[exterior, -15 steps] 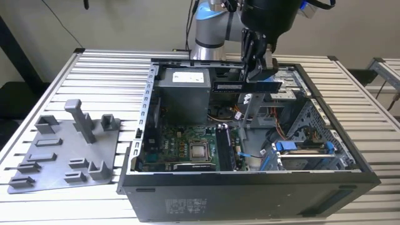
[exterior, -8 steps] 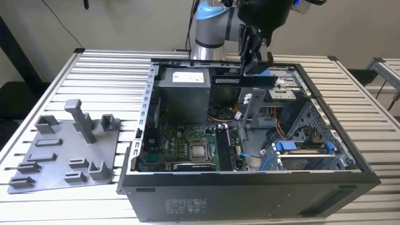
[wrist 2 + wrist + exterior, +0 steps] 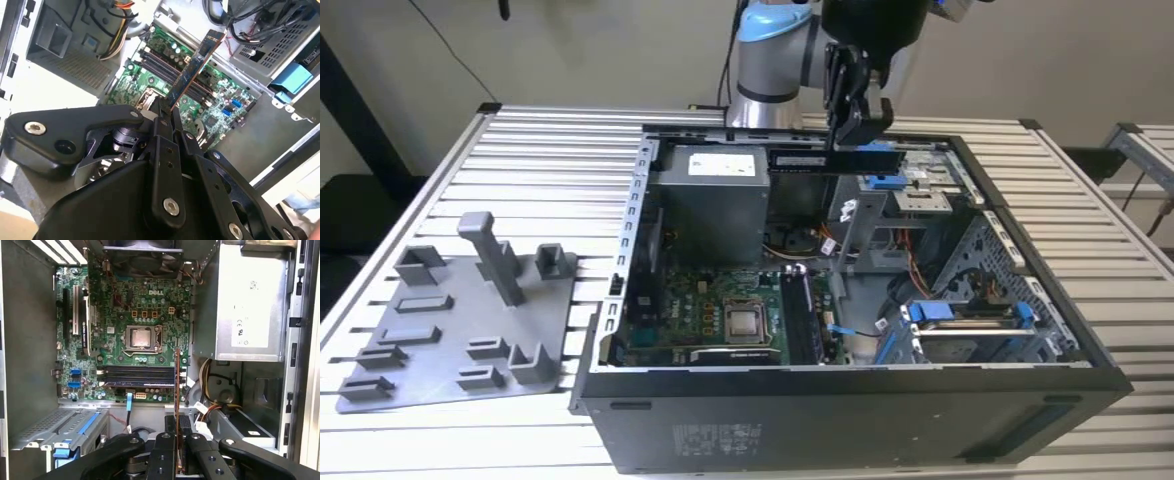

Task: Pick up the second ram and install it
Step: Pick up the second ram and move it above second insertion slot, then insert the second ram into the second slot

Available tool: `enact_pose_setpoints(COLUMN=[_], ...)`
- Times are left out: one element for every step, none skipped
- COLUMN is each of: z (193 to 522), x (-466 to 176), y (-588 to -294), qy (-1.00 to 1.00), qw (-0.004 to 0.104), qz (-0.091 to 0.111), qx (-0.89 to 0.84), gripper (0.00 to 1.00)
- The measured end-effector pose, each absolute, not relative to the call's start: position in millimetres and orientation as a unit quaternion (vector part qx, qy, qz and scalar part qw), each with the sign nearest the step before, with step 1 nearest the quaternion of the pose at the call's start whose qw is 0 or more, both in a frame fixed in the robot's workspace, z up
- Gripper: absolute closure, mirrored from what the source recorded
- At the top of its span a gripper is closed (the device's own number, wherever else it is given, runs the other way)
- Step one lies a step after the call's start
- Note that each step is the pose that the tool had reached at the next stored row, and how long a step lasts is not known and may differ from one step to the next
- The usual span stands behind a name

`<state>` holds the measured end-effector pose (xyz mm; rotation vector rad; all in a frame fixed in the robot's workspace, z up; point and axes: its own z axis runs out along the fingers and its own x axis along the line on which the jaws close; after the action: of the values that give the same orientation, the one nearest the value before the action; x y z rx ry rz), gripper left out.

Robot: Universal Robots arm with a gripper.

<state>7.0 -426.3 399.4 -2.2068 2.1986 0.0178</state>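
Note:
The second ram [image 3: 821,160], a long dark stick, hangs level above the open computer case [image 3: 854,400], over its far side in the exterior view. My gripper [image 3: 861,142] is shut on it near its middle. In the second wrist view the ram [image 3: 195,67] sticks out from the gripper [image 3: 167,112] towards the green motherboard [image 3: 150,75]. The first wrist view shows the ram [image 3: 176,385] edge-on, held by the gripper [image 3: 177,440] well above the dark memory slots [image 3: 140,376]. Those memory slots [image 3: 798,312] lie beside the processor chip [image 3: 747,322].
A grey fixture plate [image 3: 454,320] with upright posts lies on the slatted table at the exterior view's left. Inside the case are a grey power supply [image 3: 714,190], loose cables [image 3: 215,390] and a drive cage with blue clips [image 3: 961,320]. The case walls stand around the board.

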Motion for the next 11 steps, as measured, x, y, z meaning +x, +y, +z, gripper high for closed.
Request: enact_pose_setpoints(z=[399.4, 399.4, 399.4, 399.4, 399.4, 399.4, 399.4, 399.4, 399.4, 399.4, 399.4], x=[7.0, 6.9, 6.9, 6.9, 6.9, 6.9, 6.9, 6.9, 6.9, 6.9, 6.9], y=[-426.3, -426.4, -426.6, -426.8, -426.9, -427.0, -427.0, -427.1, -427.2, -427.2, -427.3], qy=[0.706, 0.706, 0.706, 0.706, 0.706, 0.706, 0.706, 0.706, 0.706, 0.706, 0.706], qw=[0.013, 0.013, 0.013, 0.013, 0.013, 0.013, 0.013, 0.013, 0.013, 0.013, 0.013], qz=[0.006, 0.006, 0.006, 0.006, 0.006, 0.006, 0.006, 0.006, 0.006, 0.006, 0.006], qx=[-0.708, -0.708, -0.708, -0.708, -0.708, -0.708, -0.708, -0.708, -0.708, -0.708, -0.708], gripper=[0.86, 0.86, 0.86, 0.86, 0.86, 0.86, 0.86, 0.86, 0.86, 0.86, 0.86])
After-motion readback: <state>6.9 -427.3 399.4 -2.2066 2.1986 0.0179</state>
